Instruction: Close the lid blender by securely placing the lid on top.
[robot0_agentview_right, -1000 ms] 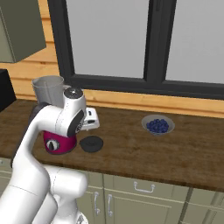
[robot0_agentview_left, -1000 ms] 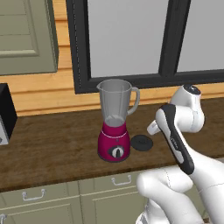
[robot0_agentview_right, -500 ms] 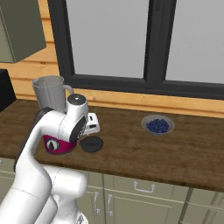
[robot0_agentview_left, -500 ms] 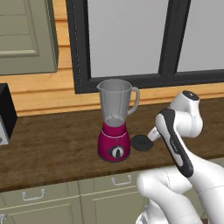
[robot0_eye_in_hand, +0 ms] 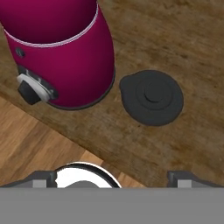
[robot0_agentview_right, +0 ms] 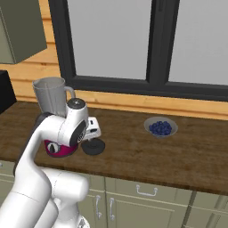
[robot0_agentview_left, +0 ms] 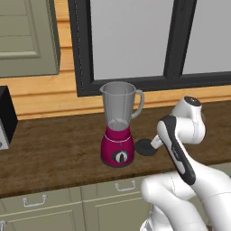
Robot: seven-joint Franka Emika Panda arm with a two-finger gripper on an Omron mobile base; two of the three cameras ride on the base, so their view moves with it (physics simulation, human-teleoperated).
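Lid [robot0_eye_in_hand: 151, 97] first: we see it lying flat on the brown wooden table [robot0_agentview_left: 54, 149], just beside the blender [robot0_agentview_left: 118, 124]. In the hand view the small dark round disc with its raised middle sits at about 3 o'clock from the blender's red base, close to it but not touching. In the left base view the lid [robot0_agentview_left: 145, 147] also lies at 3 o'clock from the blender, and in the right base view the lid [robot0_agentview_right: 93, 147] lies at 3 o'clock from the blender [robot0_agentview_right: 54, 116] too.

We see the blender standing upright, with its clear grey jar open at the top. Its round dial faces the front edge of the table.

Our tool [robot0_eye_in_hand: 113, 177] hangs over the table, above the lid and a little toward the table's front edge. Its two dark tips show far apart at the bottom of the hand view, so the tool is wide open and has hold of nothing.

A shallow bowl of blue berries [robot0_agentview_right: 160, 128] sits well apart from the lid, at 3 o'clock along the table. A black box [robot0_agentview_left: 6, 116] stands at 9 o'clock from the blender.
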